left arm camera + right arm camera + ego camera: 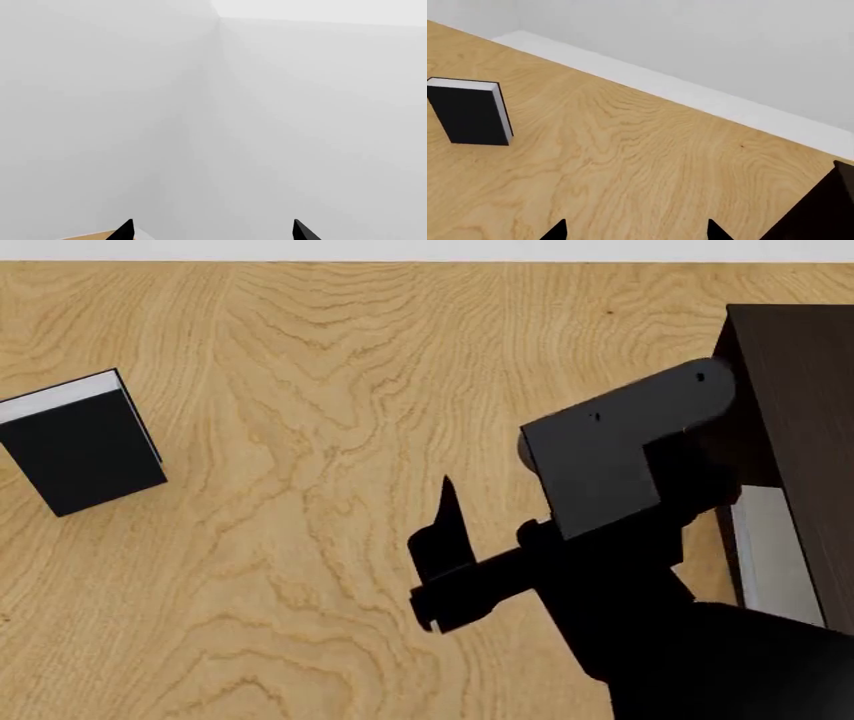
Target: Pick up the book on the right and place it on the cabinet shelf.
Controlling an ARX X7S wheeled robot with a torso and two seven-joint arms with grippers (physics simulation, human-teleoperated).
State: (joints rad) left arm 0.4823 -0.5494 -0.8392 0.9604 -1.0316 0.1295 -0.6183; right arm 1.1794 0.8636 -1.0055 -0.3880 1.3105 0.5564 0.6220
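Note:
The book (774, 550) shows as a light grey slab lying flat inside the dark cabinet (794, 380) at the table's right edge, on what looks like the cabinet shelf; my right arm covers part of it. My right gripper (637, 231) is open and holds nothing. It hovers over bare wood to the left of the cabinet (827, 210), apart from the book. One of its black fingers (447, 515) shows in the head view. My left gripper (213, 232) is open and empty, faces a white wall, and is outside the head view.
A black-covered book (80, 445) with white page edges stands at the far left of the wooden table (294, 570); the right wrist view shows that black book (470, 112) too. A white wall runs behind the table's far edge.

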